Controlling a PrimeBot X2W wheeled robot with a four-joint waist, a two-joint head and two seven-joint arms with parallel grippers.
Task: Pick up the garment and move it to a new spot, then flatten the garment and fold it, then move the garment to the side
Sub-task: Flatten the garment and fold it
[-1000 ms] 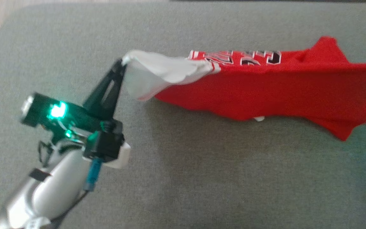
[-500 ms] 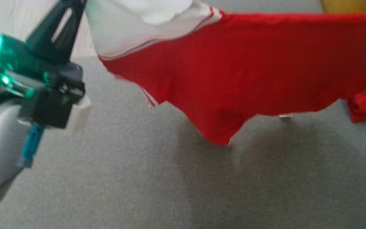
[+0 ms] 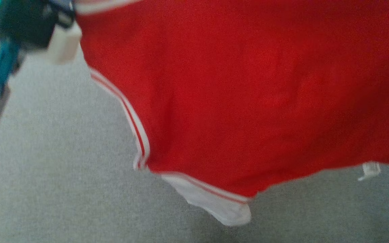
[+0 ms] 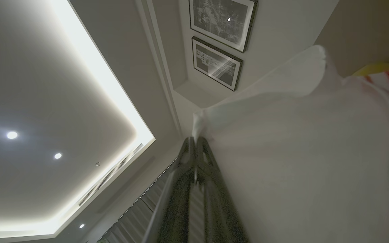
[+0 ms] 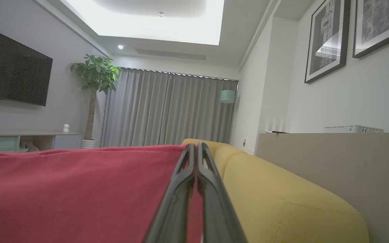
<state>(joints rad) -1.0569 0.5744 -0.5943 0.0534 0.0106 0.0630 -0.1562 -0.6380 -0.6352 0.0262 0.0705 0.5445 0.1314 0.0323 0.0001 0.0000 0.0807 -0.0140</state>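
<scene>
The garment (image 3: 248,94) is a red shirt with white sleeves and striped trim, hanging spread out above the grey surface (image 3: 46,189). One white sleeve (image 3: 221,206) dangles at its lower edge. In the left wrist view my left gripper (image 4: 194,140) is shut on the other white sleeve (image 4: 299,152), held high toward the ceiling. My left arm's wrist housing (image 3: 29,23) shows at the head view's top left, beside the garment. In the right wrist view my right gripper (image 5: 194,146) is shut on the upper edge of the red cloth (image 5: 79,189).
A small white label (image 3: 368,170) hangs from the garment's lower right hem. A yellow sofa (image 5: 282,189) sits just right of my right gripper, with a beige wall ledge (image 5: 333,148) behind it. Framed pictures (image 4: 218,62) hang on the wall.
The garment has gone from lying stretched on the grey surface to hanging lifted and close to the head camera. My left gripper rose with the white sleeve; the view has also shifted.
</scene>
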